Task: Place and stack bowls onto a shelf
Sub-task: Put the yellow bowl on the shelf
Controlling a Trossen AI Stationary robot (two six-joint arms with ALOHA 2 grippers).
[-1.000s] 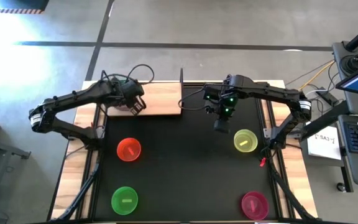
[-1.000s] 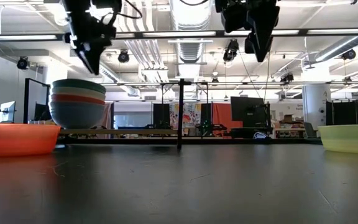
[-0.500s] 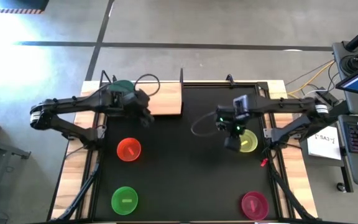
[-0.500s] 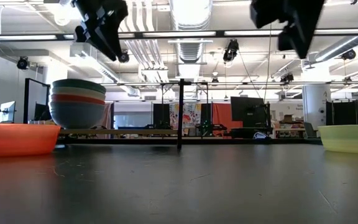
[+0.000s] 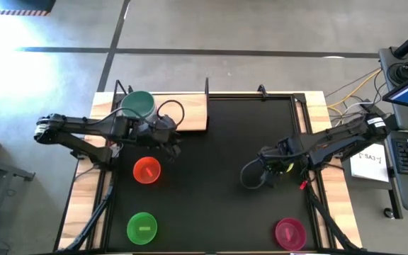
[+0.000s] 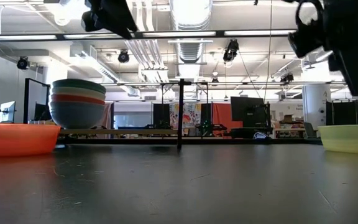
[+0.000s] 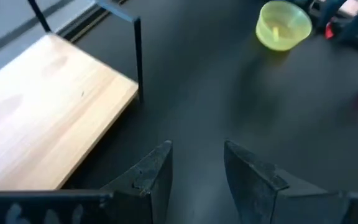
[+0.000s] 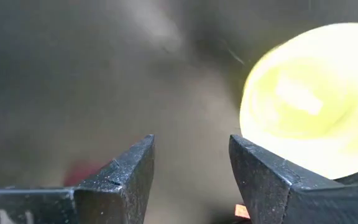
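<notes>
A stack of larger bowls (image 5: 139, 105), teal on top, sits on the left end of the light-wood shelf (image 5: 190, 113); the low view shows the stack (image 6: 78, 102) on the board. An orange bowl (image 5: 146, 170), a green bowl (image 5: 142, 227) and a magenta bowl (image 5: 290, 232) rest on the black mat. My left gripper (image 5: 174, 145) hangs open above the mat, just off the shelf's near edge (image 7: 194, 168). My right gripper (image 5: 266, 172) hangs open beside the yellow-green bowl (image 8: 316, 99), which its arm largely hides from above.
Thin black uprights (image 7: 138, 59) stand at the shelf's corners. The black mat (image 5: 218, 205) has free room in the middle. Cables loop near both wrists. A desk with a laptop and papers (image 5: 402, 149) stands beyond the table's right edge.
My left gripper has swung off the bowl stack toward the table's near edge and right, uncovering the teal bowl, and has tipped up. My right gripper has gone toward the near and right edges and down to the yellow-green bowl, rolling its wrist. Both stay open.
</notes>
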